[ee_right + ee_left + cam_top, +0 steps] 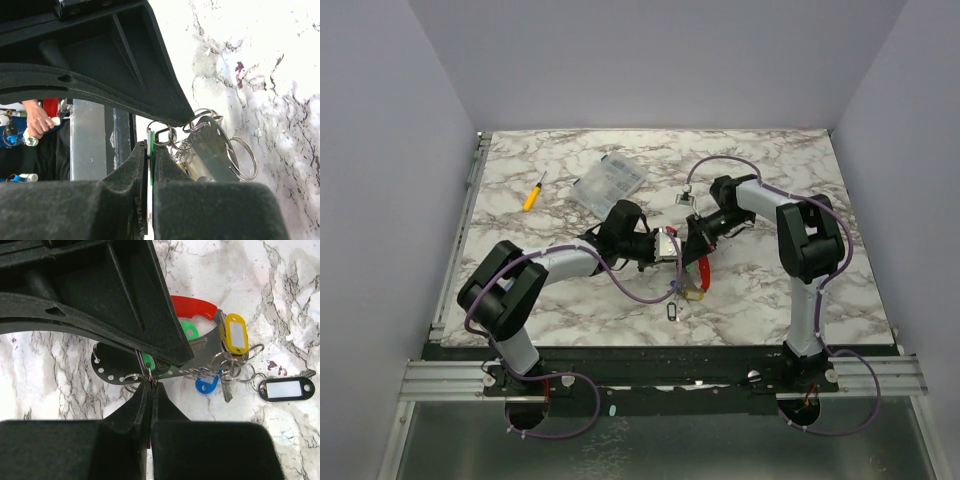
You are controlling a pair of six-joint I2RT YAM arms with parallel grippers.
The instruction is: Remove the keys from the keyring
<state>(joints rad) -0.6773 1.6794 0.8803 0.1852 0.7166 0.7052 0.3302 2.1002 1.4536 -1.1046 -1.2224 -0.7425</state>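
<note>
- Top external view: both arms reach to the middle of the marble table. The left gripper and the right gripper meet there, tip close to tip.
- Just below them in the frame is the bunch. The keyring with its red fob is on the right, the keys are beside it, and a black tag is the lowest.
- In the upper left part lie a yellow-handled screwdriver and a clear plastic box, both well apart from the bunch.
- Left wrist view: the fingers of the left gripper are pressed together with no gap.
- Their tips meet right beside a small silvery ring, at the lower edge of a metal plate with a row of holes. Whether they really pinch the ring, I cannot tell.
- To the right of the tips the bunch spreads on the marble. The red fob is at the top, with a green tag under it and a yellow tag beside it. A blue tag is lower, and the black tag with a white label is near the right edge.
- Right wrist view: the right gripper is closed on a thin green piece, seen on edge between its two fingers.
- Several silvery rings and the metal plate hang just to the right of these fingertips.
- At the left edge of this view a person's hand is visible.
</note>
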